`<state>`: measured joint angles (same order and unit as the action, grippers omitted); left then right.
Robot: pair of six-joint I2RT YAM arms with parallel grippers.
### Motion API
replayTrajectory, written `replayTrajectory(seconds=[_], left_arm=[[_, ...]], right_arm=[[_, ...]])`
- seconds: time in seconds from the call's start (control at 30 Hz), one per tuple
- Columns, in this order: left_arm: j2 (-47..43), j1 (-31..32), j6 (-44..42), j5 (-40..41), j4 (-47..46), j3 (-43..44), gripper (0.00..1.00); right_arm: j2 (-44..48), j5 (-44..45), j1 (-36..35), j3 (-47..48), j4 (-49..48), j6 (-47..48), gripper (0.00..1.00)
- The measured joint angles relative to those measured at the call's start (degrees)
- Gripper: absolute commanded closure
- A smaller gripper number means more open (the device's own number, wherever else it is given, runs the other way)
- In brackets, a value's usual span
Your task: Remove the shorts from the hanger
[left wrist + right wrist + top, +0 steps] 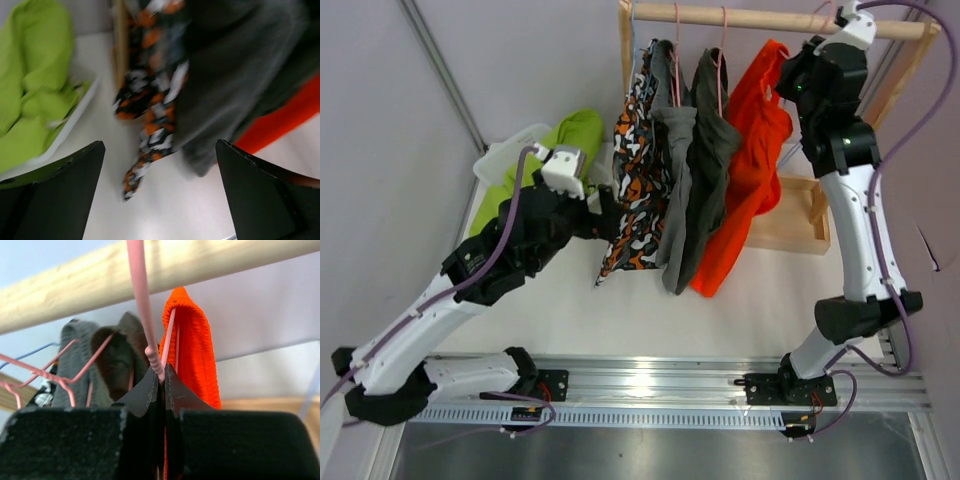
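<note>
**While the right gripper [161, 376] pinches a pink hanger [141, 300], four pairs of shorts hang from the rail**

Where the wooden rail [770, 18] crosses the top of the overhead view, we see four garments hanging side by side. On the left are camouflage shorts [638, 190] in orange, white and black. Next come mid grey shorts [676, 150], then a dark grey pair [715, 165], and orange shorts [752, 165] on the right. The rail belongs to a wooden rack [800, 228] standing at the far side of the white table [620, 310].

We see the right arm reaching up to the rail beside the top of the orange shorts. From its wrist camera, its jaws are pressed together on the neck of the pink hanger, just below a small bead on the stem. The stem rises in front of the rail. The folded top of the orange shorts shows just behind the fingertips, and the grey pairs hang further left on other pink hangers.

We find the left gripper [160, 145] well above the table, near the lower part of the camouflage shorts. Its jaws are spread wide with nothing between them. Its wrist view is blurred, and we cannot tell whether it touches the cloth.

Lime green shorts [570, 135] lie off the rail, heaped in a white tray [500, 160] on the table, left of the rack.
</note>
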<state>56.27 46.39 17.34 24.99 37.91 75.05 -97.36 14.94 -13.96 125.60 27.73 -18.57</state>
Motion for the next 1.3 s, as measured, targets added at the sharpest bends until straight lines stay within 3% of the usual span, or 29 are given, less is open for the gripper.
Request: replayTrajectory(seconds=[0.17, 0.3, 0.57, 0.9, 0.97, 1.0, 1.03, 1.3], left_arm=[[10.71, 16.52, -5.95, 0.46, -5.73, 16.24, 0.0], [19.65, 24.39, -9.62, -2.71, -13.29, 21.03, 0.01], [34.01, 29.16, -10.95, -10.51, -23.12, 20.65, 0.01], [41.46, 30.38, -10.95, -13.2, -30.08, 22.25, 0.02], [42.82, 30.38, -10.86, -11.91, -31.36, 22.58, 0.32], [43.5, 30.38, -10.95, -11.15, -32.13, 22.58, 0.78], [44.11, 30.36, -11.26, -10.36, -32.7, 22.58, 0.97], [43.01, 33.86, -12.04, -2.38, -35.58, 18.97, 1.0]], right_arm=[[11.65, 5.16, 0.33, -7.67, 2.03, 0.15, 1.0], [18.62, 6.25, 0.33, -11.91, 2.8, -0.96, 1.0], [20.85, 5.75, -0.07, -14.49, 7.61, -3.34, 1.0], [23.21, 3.56, -0.15, -16.09, 11.96, -4.59, 1.0], [24.46, 3.02, -0.15, -16.09, 12.07, -5.01, 1.0], [25.22, 2.73, -0.15, -16.09, 12.15, -5.22, 1.0], [25.7, 2.62, -0.15, -16.09, 12.26, -5.33, 1.0], [26.82, 1.73, 1.81, -16.09, 12.52, -5.49, 1.0]])
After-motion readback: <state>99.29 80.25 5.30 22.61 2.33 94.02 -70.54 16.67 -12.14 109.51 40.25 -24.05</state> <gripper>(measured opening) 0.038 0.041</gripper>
